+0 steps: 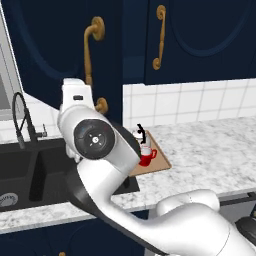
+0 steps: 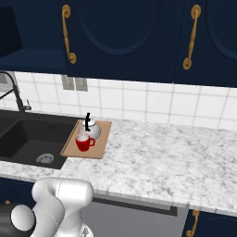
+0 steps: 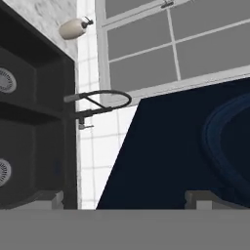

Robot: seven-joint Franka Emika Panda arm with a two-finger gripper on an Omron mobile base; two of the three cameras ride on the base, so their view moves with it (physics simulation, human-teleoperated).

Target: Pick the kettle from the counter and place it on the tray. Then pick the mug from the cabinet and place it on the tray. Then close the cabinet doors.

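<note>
My end effector [image 3: 125,199] spread wide, holding nothing; tips barely visible at bottom of hand view, facing navy cabinet door [image 3: 195,146]. Kettle [image 2: 90,128] and mug [image 2: 84,142] both on tray [image 2: 102,139], mug nearer, touching or just beside kettle, cannot tell. Tray on bench [image 2: 162,157] right of sink [image 2: 23,139]. My arm hides tray's left part in left base view. Faucet [image 3: 97,105] beyond sink.

Tray [image 1: 159,159] partly behind arm
</note>
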